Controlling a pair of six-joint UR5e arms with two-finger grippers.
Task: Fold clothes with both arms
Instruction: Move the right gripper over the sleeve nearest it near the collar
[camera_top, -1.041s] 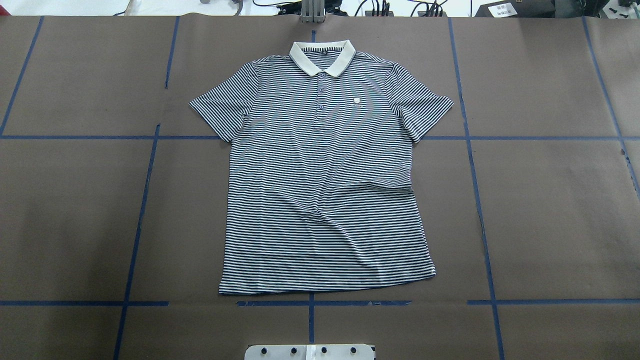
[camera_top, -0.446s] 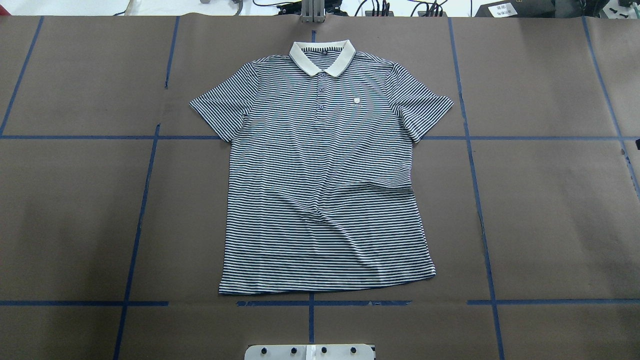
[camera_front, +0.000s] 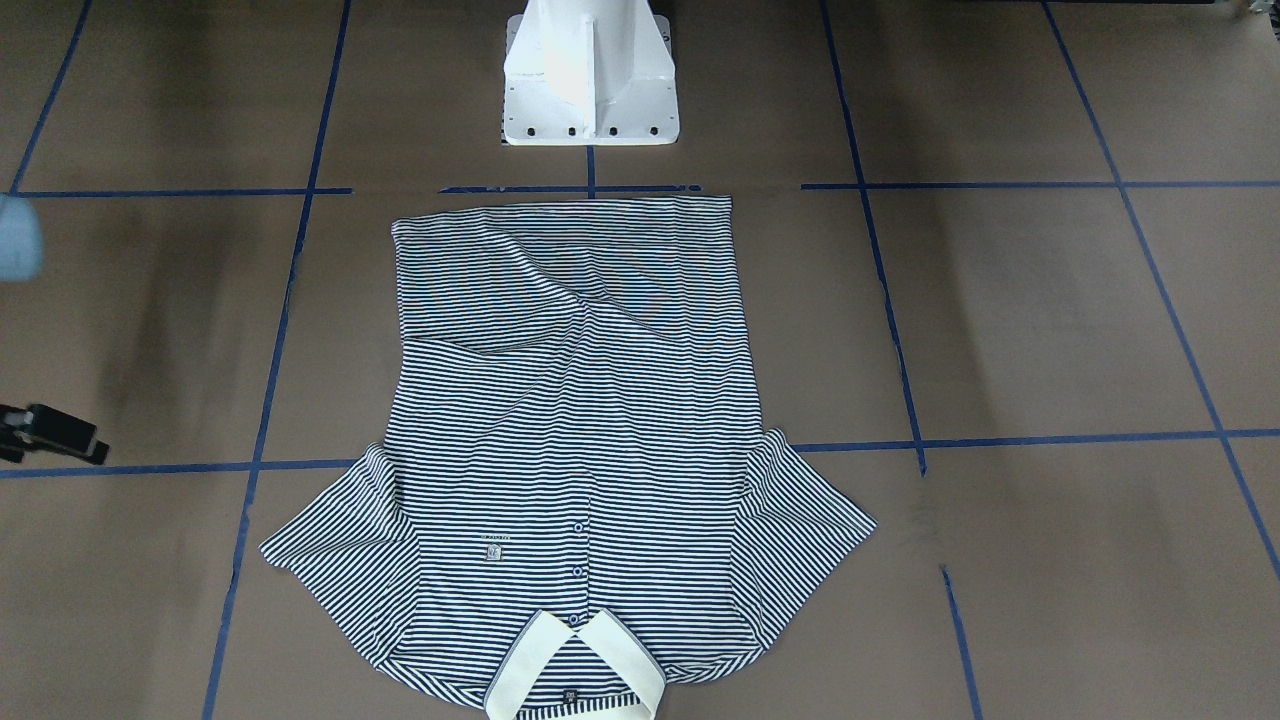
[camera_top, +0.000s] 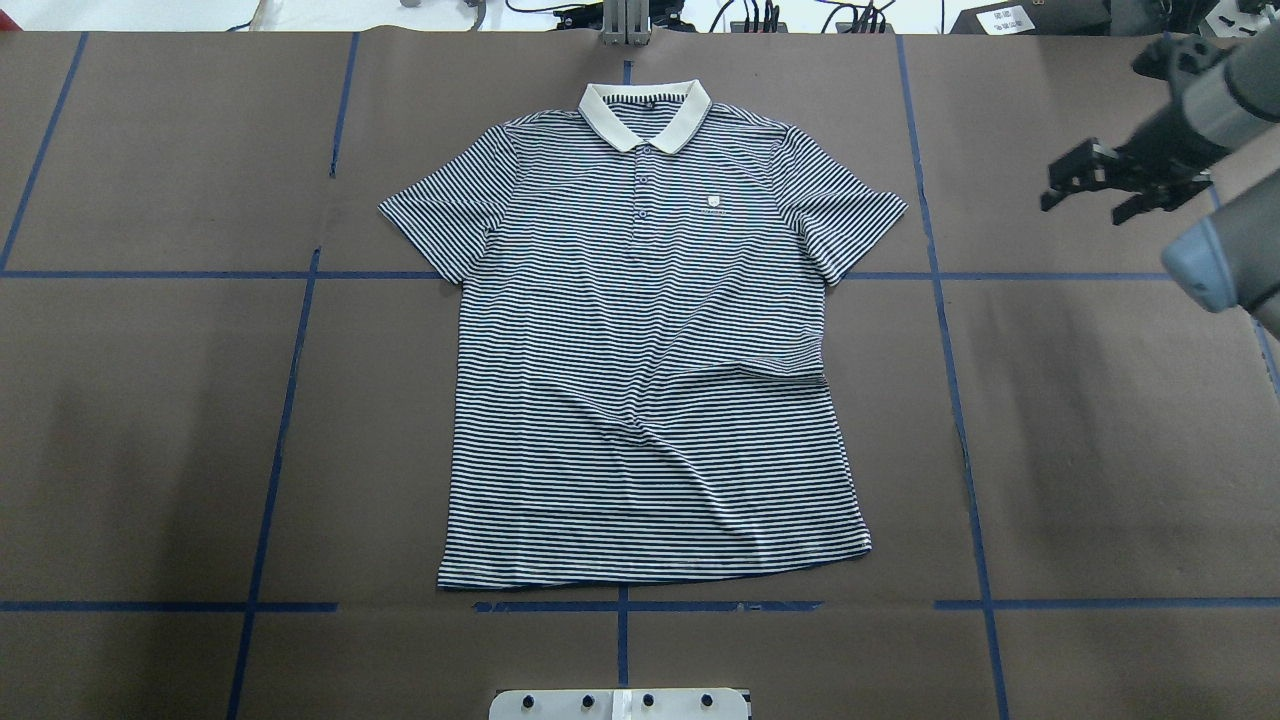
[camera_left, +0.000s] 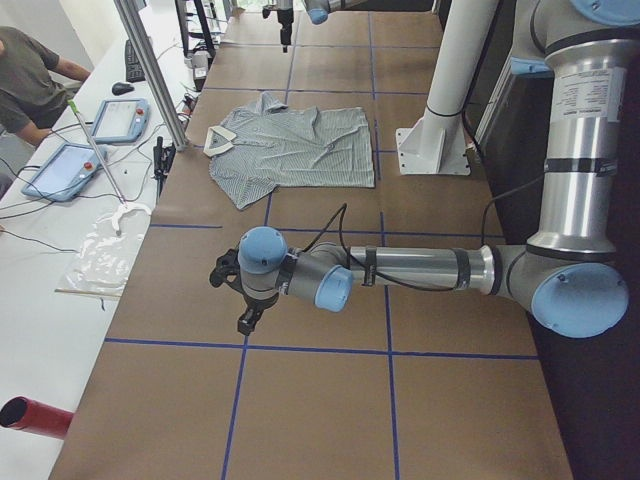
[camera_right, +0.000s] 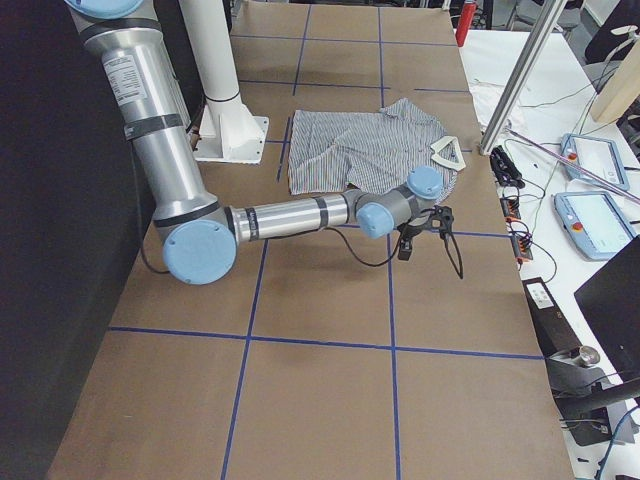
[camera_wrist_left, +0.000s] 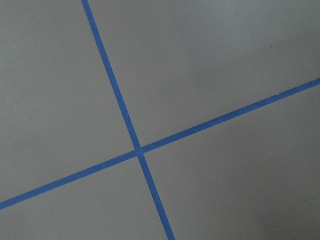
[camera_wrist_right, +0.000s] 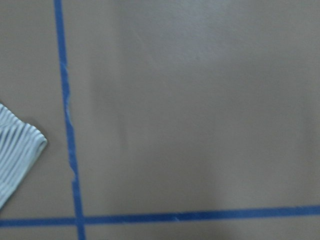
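The navy-and-white striped polo shirt (camera_top: 640, 380) lies flat and face up in the middle of the brown table, with its cream collar (camera_top: 645, 115) at the far side. It also shows in the front view (camera_front: 570, 420). My right gripper (camera_top: 1085, 203) hovers over the table to the right of the shirt's right sleeve, apart from it, fingers spread and empty. It shows at the front view's left edge (camera_front: 50, 435). The right wrist view shows a sleeve corner (camera_wrist_right: 17, 155). My left gripper (camera_left: 235, 295) shows only in the left side view, far from the shirt. It is open and empty.
The white pedestal base (camera_front: 590, 70) stands at the shirt's hem side. Blue tape lines (camera_wrist_left: 137, 150) cross the brown table. Tablets (camera_left: 60, 170), cables and a seated person (camera_left: 25, 80) are at the far edge. A red cylinder (camera_left: 35, 415) lies near the table's corner.
My right arm has come into the overhead view from the right edge, with its gripper pointing toward the shirt. The shirt has not moved.
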